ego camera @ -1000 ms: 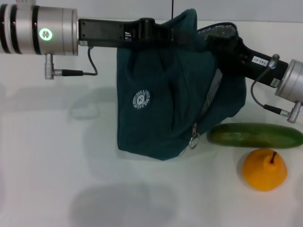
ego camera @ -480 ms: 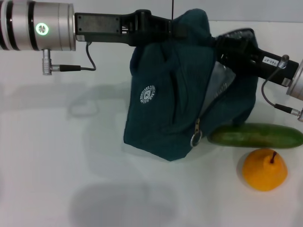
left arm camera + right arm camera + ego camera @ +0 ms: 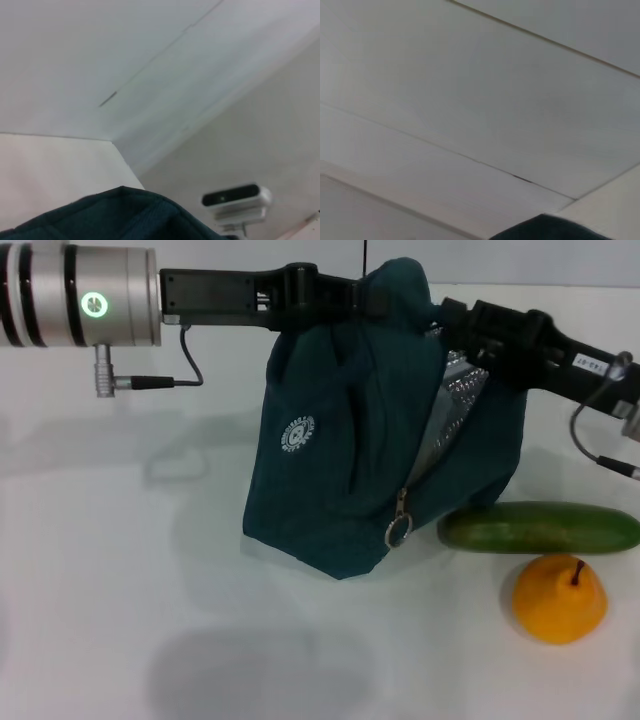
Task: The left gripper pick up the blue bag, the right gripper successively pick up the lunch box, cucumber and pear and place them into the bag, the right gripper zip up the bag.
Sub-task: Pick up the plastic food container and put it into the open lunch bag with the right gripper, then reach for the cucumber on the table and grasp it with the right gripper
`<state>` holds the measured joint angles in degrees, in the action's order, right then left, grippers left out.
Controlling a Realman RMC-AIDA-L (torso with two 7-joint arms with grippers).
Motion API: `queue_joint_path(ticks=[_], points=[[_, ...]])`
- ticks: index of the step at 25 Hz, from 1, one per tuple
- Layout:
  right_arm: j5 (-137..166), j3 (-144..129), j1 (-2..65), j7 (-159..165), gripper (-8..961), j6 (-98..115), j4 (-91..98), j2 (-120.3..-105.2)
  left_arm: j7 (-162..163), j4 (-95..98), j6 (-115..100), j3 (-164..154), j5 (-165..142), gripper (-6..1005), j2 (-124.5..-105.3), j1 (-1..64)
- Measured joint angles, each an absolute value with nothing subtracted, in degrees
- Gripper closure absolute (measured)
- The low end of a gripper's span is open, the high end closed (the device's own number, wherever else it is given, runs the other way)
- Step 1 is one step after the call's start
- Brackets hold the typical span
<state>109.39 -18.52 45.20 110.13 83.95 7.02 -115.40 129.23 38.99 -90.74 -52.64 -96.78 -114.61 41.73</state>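
The blue bag [image 3: 350, 460] rests on the white table, its zipper open along the side and silver lining showing. My left gripper [image 3: 372, 298] reaches in from the left and is shut on the bag's top edge. My right gripper [image 3: 450, 322] comes in from the right and sits at the bag's open mouth, its tips showing in front of the fabric. The cucumber [image 3: 540, 527] lies on the table right of the bag's base, with the pear [image 3: 558, 598] just in front of it. The lunch box is out of view. A strip of bag fabric [image 3: 115, 215] shows in the left wrist view.
The zipper's ring pull [image 3: 398, 531] dangles low on the bag's side. The white table [image 3: 120, 570] stretches left and in front of the bag. A small mounted camera [image 3: 235, 197] shows in the left wrist view.
The bag swung right, then back left. My right gripper opened wider at the bag's mouth. Cucumber and pear stayed put.
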Motion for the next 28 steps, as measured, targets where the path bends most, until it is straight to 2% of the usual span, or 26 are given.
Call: queue_joint_path(ticks=[4,16,19,20,22,28], points=[[108.8,-18.4,43.0,109.5,523,88.4,10.4,-115.42,127.9,39.0,-88.6,-52.7,-96.9,942,-114.62,41.2],[96.0,-18.6,31.2,83.6,531,100.0,19.0,-115.33,126.1,39.0,-86.9,-52.6,-96.8,942,-114.68,40.0],[95.0,-19.6,28.0,80.0,533,99.3,20.8,-114.29,125.8,38.6,-85.9,-52.6,-96.6,942,-115.47,40.0],[95.6,-20.9,26.8,78.5,533,99.8,22.3,-113.22,125.7,38.4,-85.7,-52.6,-96.6,942,-115.7,39.9],[96.0,-21.9,24.9,75.5,530,100.9,23.8,-112.29,125.5,38.3,-85.5,-52.6,-96.5,942,-116.08,39.9],[97.6,-22.5,18.6,72.2,510,101.5,35.8,-113.55,124.4,38.3,-83.5,-52.1,-96.5,942,-117.12,39.6]])
